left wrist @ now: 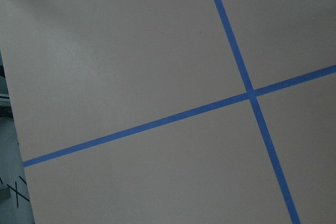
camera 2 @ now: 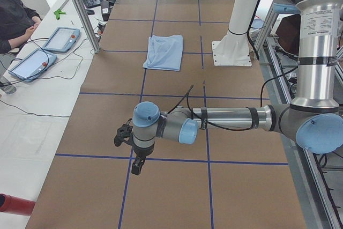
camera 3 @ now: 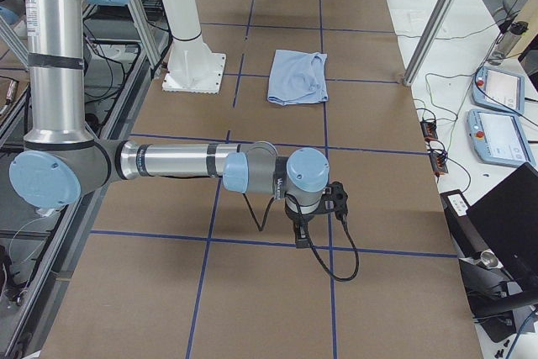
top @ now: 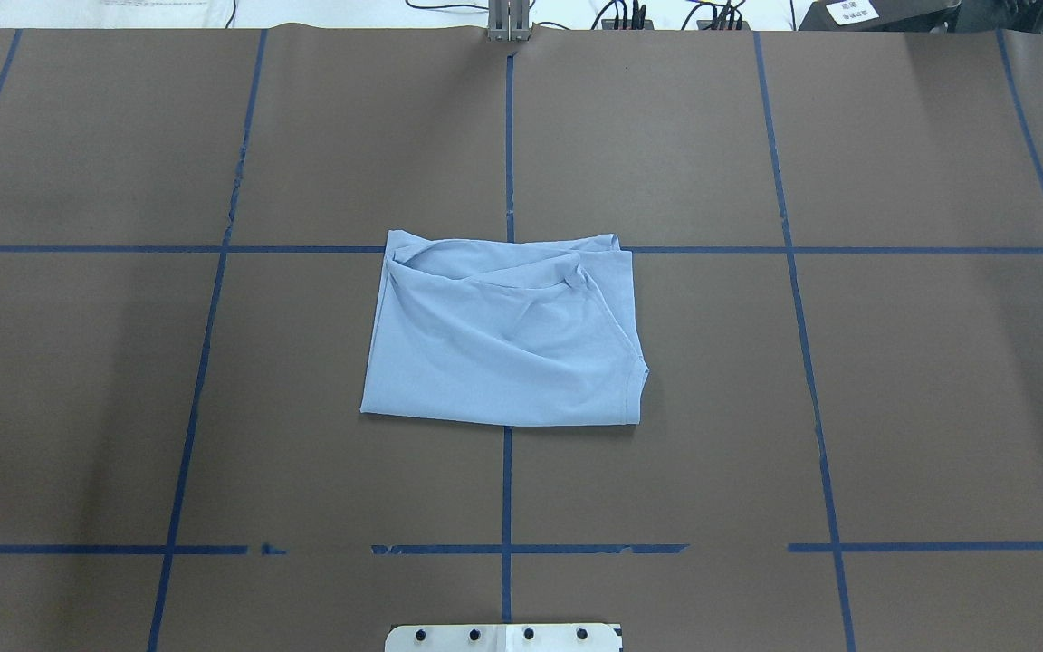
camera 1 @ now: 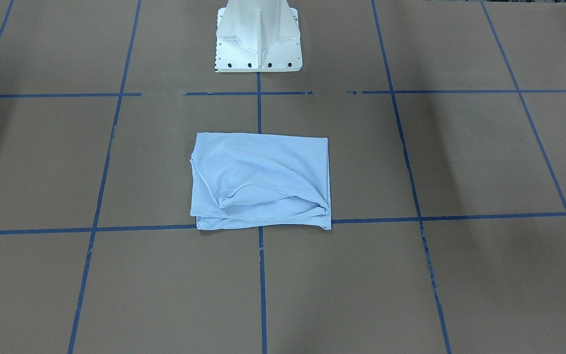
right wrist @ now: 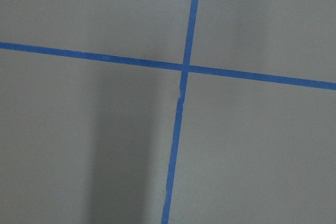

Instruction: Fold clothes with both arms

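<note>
In the middle of the desk (camera 1: pixel 460 147), just in front of the white pedestal (camera 1: pixel 258 44), sits the pale blue T-shirt (camera 1: pixel 261 182), and it's a tidy rectangle, folded over itself, with one curved hem lying across the top layer and a few soft wrinkles. Its long axis runs left to right across the desk, straddling the blue tape lines (camera 1: pixel 261 275), one long edge lying right on a cross line.

Nothing is touching it. The left arm (camera 2: pixel 225 119) stretches low over the left end of the desk, with the left claw (camera 2: pixel 138 164) pointing down at a tape crossing, well apart from the shirt. The right arm (camera 3: pixel 185 161) mirrors it at the right end, the right claw (camera 3: pixel 301 237) hanging over another crossing. Whether either claw is spread or pinched I cannot tell: only the side views show them, and both wrist cameras see bare desk and tape.

So the shirt lies inward from both claws, each short end facing one arm, and neither looks clearly nearer. To my eye the folding looks finished; any further fold would call both arms in along that long axis. A seated person (camera 2: pixel 13 20) waits past the far side.
</note>
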`<action>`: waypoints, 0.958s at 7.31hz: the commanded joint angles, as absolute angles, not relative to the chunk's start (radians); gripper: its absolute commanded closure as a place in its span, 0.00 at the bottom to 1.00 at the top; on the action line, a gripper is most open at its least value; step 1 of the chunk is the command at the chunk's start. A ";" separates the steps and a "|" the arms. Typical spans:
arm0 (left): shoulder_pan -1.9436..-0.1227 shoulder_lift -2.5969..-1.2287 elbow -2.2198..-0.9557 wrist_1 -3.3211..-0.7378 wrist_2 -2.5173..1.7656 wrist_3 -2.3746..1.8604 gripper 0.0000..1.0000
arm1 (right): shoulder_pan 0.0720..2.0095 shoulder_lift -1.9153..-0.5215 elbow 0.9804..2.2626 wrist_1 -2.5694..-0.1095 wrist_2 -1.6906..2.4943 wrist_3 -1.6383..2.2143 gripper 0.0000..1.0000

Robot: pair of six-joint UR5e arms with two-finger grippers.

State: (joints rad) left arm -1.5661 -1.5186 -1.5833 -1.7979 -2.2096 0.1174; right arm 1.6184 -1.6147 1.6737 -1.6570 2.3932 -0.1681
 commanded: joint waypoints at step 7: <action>-1.568 -1.514 -1.730 -1.601 -2.309 0.101 0.00 | 1.617 -1.608 1.646 -1.655 2.384 -0.173 0.00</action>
State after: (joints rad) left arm -1.5685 -1.5137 -1.7128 -1.6009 -2.3075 0.1007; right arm 1.6172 -1.6090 1.6463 -1.6553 2.3860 -0.1720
